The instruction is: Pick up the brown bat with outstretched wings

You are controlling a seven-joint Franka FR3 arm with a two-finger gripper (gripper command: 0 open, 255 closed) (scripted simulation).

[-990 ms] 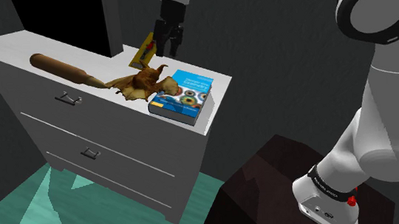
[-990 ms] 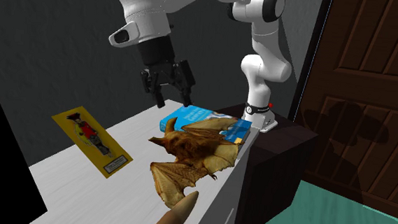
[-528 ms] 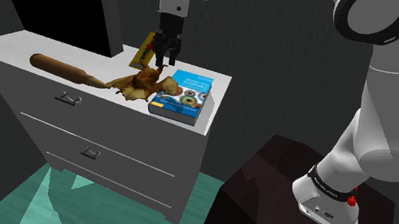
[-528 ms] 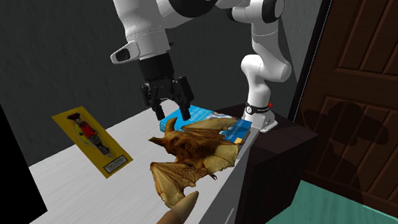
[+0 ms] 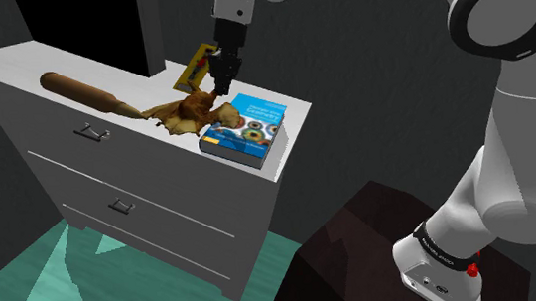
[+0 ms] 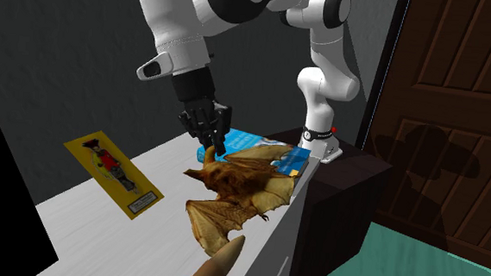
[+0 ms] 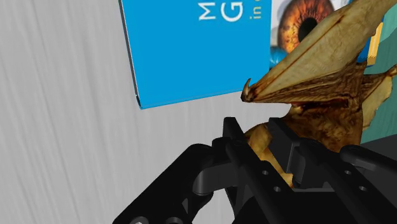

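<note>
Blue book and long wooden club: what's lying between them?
The brown bat, wings spread, lies between them on the white dresser, in the shoulder view.

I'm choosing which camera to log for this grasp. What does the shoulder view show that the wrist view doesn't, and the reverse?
Shoulder view adds the wooden club, the yellow card, the dresser's drawers and the arm's dark stand. Wrist view adds the fingers clasping the brown bat by its ear, and the eye printed on the blue book. Both show the gripper, bat, book and white dresser top.
</note>
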